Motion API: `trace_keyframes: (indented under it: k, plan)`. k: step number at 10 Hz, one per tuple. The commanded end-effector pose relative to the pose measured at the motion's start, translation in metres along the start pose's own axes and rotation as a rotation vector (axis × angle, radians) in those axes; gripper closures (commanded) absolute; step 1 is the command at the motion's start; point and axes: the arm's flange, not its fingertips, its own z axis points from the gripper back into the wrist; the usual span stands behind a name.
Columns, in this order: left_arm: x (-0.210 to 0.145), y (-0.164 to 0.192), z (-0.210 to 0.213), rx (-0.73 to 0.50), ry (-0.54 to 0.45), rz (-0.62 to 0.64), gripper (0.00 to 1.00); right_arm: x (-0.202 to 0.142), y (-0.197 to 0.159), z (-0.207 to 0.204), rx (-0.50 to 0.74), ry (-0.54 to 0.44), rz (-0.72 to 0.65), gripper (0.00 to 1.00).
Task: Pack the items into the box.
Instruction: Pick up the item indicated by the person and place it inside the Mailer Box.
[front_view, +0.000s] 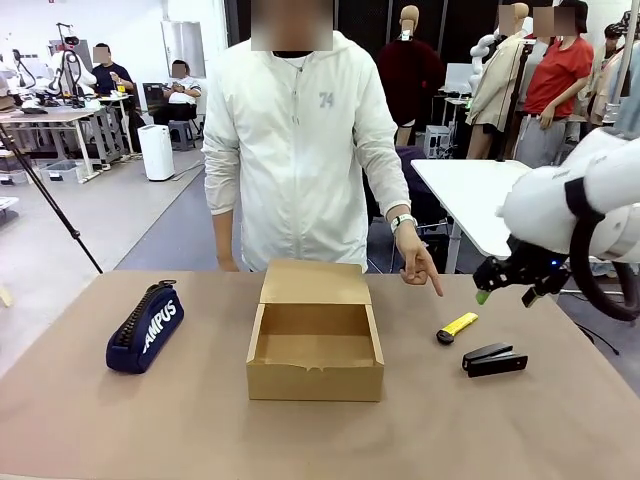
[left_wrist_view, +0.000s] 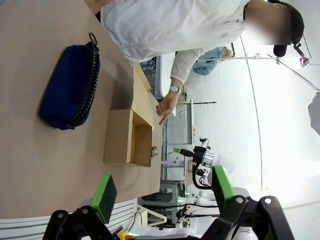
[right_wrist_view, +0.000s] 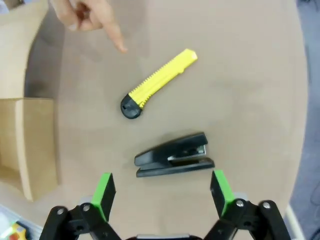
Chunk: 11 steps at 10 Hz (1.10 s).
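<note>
Packing is judged not to have begun, since nothing lies in the box. The left pincer (left_wrist_view: 163, 192) is held fully open and empty above the tabletop (front_view: 80, 420), well back from the work. At 9 o'clock of the box, well apart from it, the navy pouch (front_view: 146, 328) lies on its side. The box (front_view: 315, 345) sits at the middle with its flap folded back toward 12 o'clock and its inside bare.

At about 1 o'clock of the box, a person's hand (front_view: 418, 265) is lowered with one finger pointing down toward the yellow utility knife (front_view: 458, 327). Just beyond the knife, at its 4 o'clock, lies the black stapler (front_view: 494, 359), at 3 o'clock of the box. The right pincer (right_wrist_view: 162, 192) hangs above the stapler, spread wide and holding nothing.

The step in hand is taken to be the approach to the yellow utility knife. The knife's length runs aslant between the fingers, so a turn of the wrist is probably called for, so that the narrow sides are gripped. A straight descent clear of the stapler would then be needed.
</note>
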Motion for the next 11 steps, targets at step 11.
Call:
trace_keyframes:
  k: [11]
  plan:
    - [0.0,-0.001,0.001,-0.011,0.0,-0.016,0.0,0.083,-0.001,-0.084,-0.037,0.178,0.106,0.0]
